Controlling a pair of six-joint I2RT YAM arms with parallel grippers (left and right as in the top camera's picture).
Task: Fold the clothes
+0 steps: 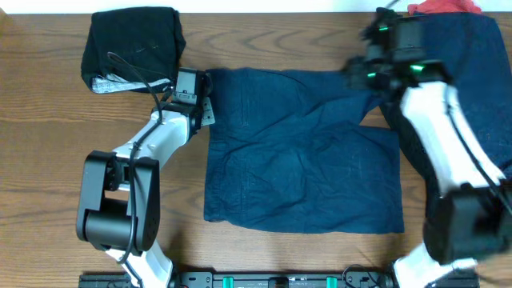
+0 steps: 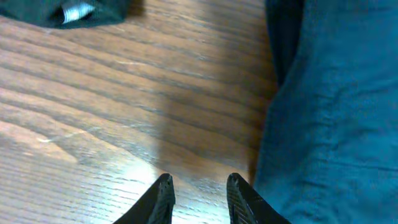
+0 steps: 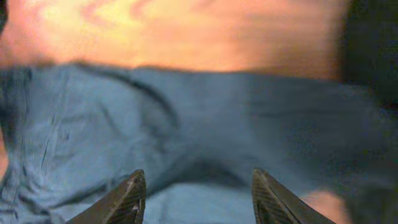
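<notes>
Navy blue garment (image 1: 304, 160) lies spread flat across the middle of the wooden table (image 1: 48, 144), wrinkled, with one part reaching up toward the far right corner. I see my left gripper (image 2: 198, 186) over bare wood just beside the garment's left edge near its upper corner, fingers a little apart with nothing between them. My right gripper (image 3: 198, 186) hangs over the garment's upper right part, fingers spread wide, and I see no cloth pinched between them; that view is blurred. A folded black garment (image 1: 132, 40) sits at the far left. More dark blue clothes (image 1: 472, 56) lie at the right, with a red one (image 1: 440, 8) behind them.
</notes>
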